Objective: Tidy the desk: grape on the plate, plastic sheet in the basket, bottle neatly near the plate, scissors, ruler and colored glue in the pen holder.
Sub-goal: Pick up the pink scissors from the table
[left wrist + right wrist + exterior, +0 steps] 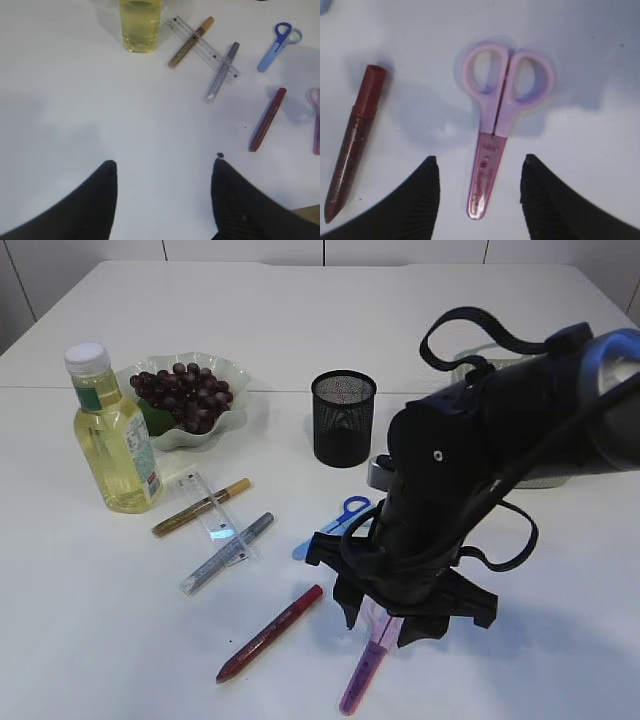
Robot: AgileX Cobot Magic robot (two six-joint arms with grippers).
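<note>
From the exterior view, the right arm reaches down over the near right part of the white surface [300, 330], and its right claw [385, 625] hangs low directly above the pink scissors [362, 675], whose sheathed blade end pokes out below the fingers toward the camera. Beside them to the left lies the red glue pen [270, 633]. Blue scissors [335, 522] lie just behind the arm. Further left, the clear ruler [212, 512] rests with a gold glue pen [202, 506] and a silver glue pen [227, 552] crossing it. The bottle [112, 435] of yellow liquid stands upright at the left, near the plate [235, 375] holding grapes [182, 395]. The black mesh pen holder [343, 418] stands at the middle.

In the left wrist view, the left claw [164, 195] is spread wide and holds nothing, over bare surface. The bottle, ruler, pens and both pairs of scissors lie well ahead of it.

In the right wrist view, the right claw [477, 192] is released, its two fingers set on either side of the pink scissors' blade cover, with gaps on both sides. The handle loops lie ahead of the fingertips. The red glue pen lies left of the left finger, apart from the scissors.
</note>
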